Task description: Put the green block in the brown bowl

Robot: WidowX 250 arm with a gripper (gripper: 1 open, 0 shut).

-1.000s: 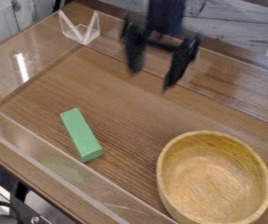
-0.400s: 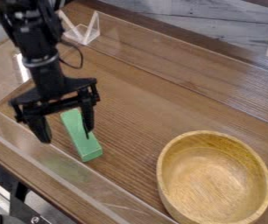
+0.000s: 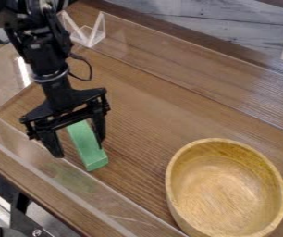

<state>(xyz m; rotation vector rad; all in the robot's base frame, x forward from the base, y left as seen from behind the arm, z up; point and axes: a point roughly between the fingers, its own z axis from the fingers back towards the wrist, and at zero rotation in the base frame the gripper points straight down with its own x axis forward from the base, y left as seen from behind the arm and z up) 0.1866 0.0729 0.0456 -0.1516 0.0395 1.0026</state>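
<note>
The green block (image 3: pixel 87 146), a flat bright green bar, lies on the wooden table at lower left. My gripper (image 3: pixel 75 137) points down right over it, open, with one finger on each side of the bar. Part of the block's far end is hidden behind the fingers. The brown bowl (image 3: pixel 273 181), wide and shallow with a thick tan rim, sits at the lower right and holds nothing.
Clear plastic walls (image 3: pixel 57 176) fence the work area along the front and left. A clear plastic stand (image 3: pixel 85 30) sits at the back left. Bare wooden table (image 3: pixel 181 102) lies between the block and the bowl.
The gripper has swept from the upper middle of the table down and left to the green block, rolling its wrist, and now straddles it lower than before. The jaws stayed open.
</note>
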